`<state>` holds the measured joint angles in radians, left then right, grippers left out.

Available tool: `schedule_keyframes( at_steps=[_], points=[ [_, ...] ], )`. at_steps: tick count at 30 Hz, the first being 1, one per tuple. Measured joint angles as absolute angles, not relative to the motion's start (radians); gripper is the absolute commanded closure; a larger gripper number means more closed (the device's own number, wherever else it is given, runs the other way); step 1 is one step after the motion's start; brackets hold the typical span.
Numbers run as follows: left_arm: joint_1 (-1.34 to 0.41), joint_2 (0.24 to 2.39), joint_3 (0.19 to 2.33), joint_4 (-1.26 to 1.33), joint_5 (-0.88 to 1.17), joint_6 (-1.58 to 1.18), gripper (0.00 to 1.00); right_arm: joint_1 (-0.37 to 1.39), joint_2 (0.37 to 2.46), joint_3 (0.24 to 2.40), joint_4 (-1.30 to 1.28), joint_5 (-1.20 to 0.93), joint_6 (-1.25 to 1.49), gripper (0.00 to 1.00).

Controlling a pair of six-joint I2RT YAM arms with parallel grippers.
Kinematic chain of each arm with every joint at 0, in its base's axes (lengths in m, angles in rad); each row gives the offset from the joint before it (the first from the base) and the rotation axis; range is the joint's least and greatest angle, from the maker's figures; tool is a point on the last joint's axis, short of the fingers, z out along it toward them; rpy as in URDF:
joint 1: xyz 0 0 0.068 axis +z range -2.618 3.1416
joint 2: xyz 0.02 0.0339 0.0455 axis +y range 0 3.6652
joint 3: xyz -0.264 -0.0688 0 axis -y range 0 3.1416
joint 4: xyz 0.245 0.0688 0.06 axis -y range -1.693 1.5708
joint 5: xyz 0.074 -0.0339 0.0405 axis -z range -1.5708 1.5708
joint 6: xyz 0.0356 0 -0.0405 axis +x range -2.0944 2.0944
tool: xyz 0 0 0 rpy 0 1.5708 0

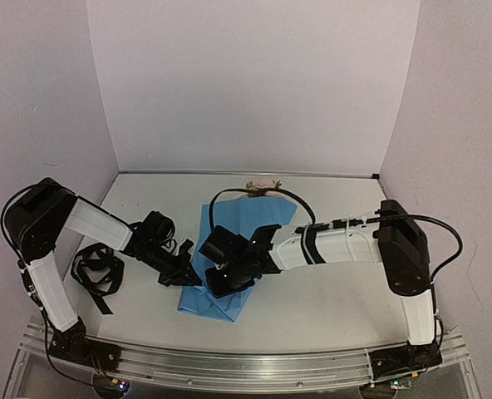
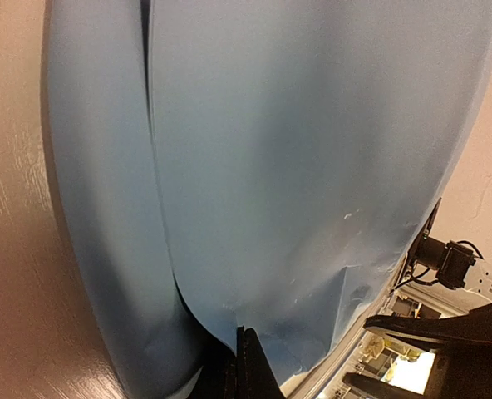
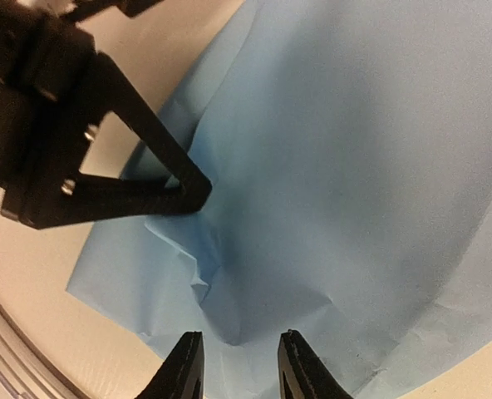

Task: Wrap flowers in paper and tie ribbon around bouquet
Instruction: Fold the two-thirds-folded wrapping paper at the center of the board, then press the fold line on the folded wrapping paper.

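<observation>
A: Why is the left gripper [image 3: 194, 189] pinching shut on the paper [image 1: 229, 218]?

B: Probably it is pinning the folded flap over the flowers [image 1: 263, 184], whose heads are poking out at the far end. The right gripper [image 3: 236, 366] is hovering part open, straddling a raised crease and clamping nothing.

A: And around them?

B: The ribbon [image 1: 96, 270] is lying bunched left of the paper on a pale table [image 1: 337, 307], and 3 white walls [image 1: 254, 83] are enclosing it.
</observation>
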<state>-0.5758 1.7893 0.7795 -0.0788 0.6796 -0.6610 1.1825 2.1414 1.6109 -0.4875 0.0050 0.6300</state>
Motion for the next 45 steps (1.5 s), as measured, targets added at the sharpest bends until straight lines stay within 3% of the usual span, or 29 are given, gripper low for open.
schedule_keyframes(
  at_steps=[10,16,19,31,45],
  points=[
    [-0.576,1.792,0.784,-0.08,0.679,-0.659,1.0,1.202,2.166,1.558,-0.509,-0.009,0.606,0.75],
    [-0.575,1.793,0.801,-0.088,0.684,-0.66,0.71,1.205,2.168,1.555,-0.506,-0.007,0.602,0.72],
    [-0.574,1.768,0.811,-0.098,0.659,-0.682,0.64,1.207,2.169,1.554,-0.503,-0.004,0.601,0.72],
    [-0.57,1.562,0.828,-0.148,0.599,-0.749,0.78,1.207,2.169,1.55,-0.498,0.0,0.601,0.72],
    [-0.699,1.687,0.777,0.045,0.606,-0.919,0.82,1.207,2.17,1.55,-0.498,0.0,0.6,0.72]
  ],
)
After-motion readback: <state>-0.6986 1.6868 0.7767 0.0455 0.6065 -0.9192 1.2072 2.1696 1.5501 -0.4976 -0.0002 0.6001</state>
